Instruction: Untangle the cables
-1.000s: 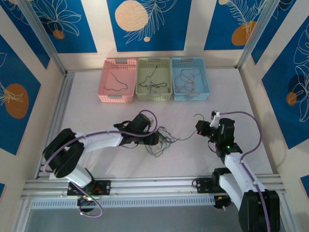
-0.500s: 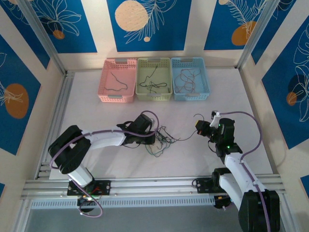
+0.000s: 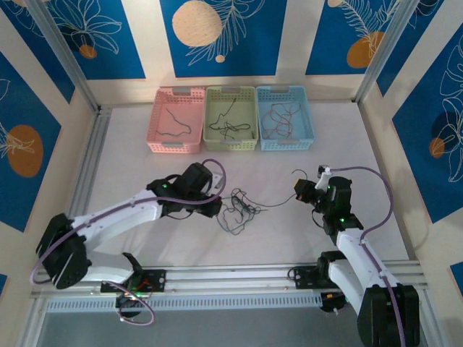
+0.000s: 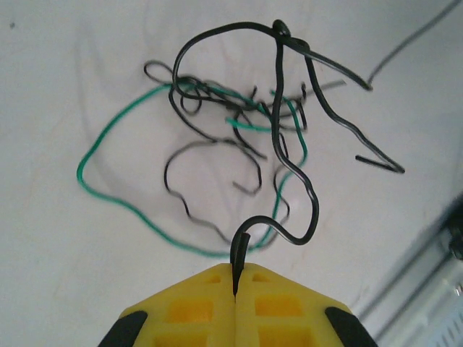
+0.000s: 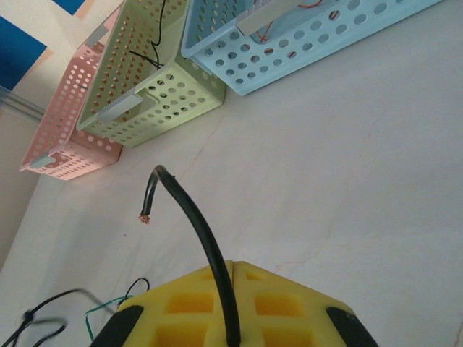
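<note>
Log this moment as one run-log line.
left tool: shut on black cable | right tool: shut on copper-tipped cable | tangle: knotted, on table between tools

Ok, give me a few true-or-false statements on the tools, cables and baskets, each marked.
1. The left tool is shut on the end of a looped black cable. True.
2. The right tool is open and holds nothing. False: it is shut on a copper-tipped black cable.
3. The tangle on the table includes a green cable. True.
4. The pink basket stands between the green basket and the blue basket. False: the green basket is in the middle.
</note>
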Available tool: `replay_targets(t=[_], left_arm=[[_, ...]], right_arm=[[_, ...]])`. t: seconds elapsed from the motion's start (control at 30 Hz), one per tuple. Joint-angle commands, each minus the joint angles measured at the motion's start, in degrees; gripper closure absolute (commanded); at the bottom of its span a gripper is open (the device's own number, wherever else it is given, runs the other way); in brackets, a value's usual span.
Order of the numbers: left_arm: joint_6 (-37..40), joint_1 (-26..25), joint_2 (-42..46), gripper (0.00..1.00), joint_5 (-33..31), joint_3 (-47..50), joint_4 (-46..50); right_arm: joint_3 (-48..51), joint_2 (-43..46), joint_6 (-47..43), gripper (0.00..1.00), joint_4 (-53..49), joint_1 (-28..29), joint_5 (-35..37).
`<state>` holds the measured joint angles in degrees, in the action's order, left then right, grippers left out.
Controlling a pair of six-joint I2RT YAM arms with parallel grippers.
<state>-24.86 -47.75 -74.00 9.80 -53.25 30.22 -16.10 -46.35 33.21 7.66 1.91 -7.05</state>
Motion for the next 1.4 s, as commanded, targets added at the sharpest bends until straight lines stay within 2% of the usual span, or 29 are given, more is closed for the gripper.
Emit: replay_targets(t=[0.0, 0.17, 0.3, 0.4, 0.53, 0.73, 0.93, 1.03, 1.1, 1.2, 1.27, 1.37], left_arm=[[3.0, 0.4, 4.5, 1.0, 5.8, -0.7, 9.5], [2.3, 0.3, 10.4, 1.0, 2.8, 0.1, 18.0], [2.3, 0.3, 14.9, 1.0, 4.6, 1.0, 20.7], [2.7, 0.2, 15.4, 1.0, 9.7, 1.7, 19.7], [3.3, 0.1, 14.3, 1.0, 11.4, 1.7, 17.7], [3.2, 0.1, 14.2, 1.0, 17.9, 3.6, 9.3], [3.8, 0.1, 11.9, 1.0, 16.6, 4.1, 7.5], [4.0, 0.1, 8.6, 1.0, 12.0, 3.6, 9.9], [4.1, 0.1, 6.9, 1.0, 5.4, 2.4, 14.2], [2.7, 0.2, 6.2, 1.0, -14.0, -2.7, 25.8], [1.9, 0.8, 9.0, 1.0, -26.2, -6.3, 31.5], [3.5, 5.1, 11.4, 1.0, -32.4, -10.1, 35.6]], right_arm=[[0.5, 0.2, -0.6, 1.0, -0.2, 0.3, 2.4], [0.5, -0.2, -0.4, 1.0, -0.6, 0.2, 3.4], [0.6, -0.2, -0.1, 1.0, -0.6, 0.2, 4.3], [0.6, -0.4, 0.0, 1.0, -0.4, 0.1, 4.4], [0.6, -0.6, 0.0, 1.0, -0.5, 0.1, 4.2], [0.5, -1.5, 0.0, 1.0, -0.2, 0.0, 3.6], [0.1, -3.1, 0.1, 1.0, 1.0, 0.1, 0.7], [0.0, -3.0, -0.2, 1.0, 1.4, 0.3, -0.4], [-0.2, -2.7, -0.4, 1.0, 0.7, 0.3, 0.4], [-0.3, -1.6, -0.6, 1.0, -1.2, 0.0, 3.2], [-0.1, -0.8, -0.4, 1.0, -1.9, -0.4, 4.7], [0.3, -0.2, -0.1, 1.0, -2.0, -0.7, 5.5]])
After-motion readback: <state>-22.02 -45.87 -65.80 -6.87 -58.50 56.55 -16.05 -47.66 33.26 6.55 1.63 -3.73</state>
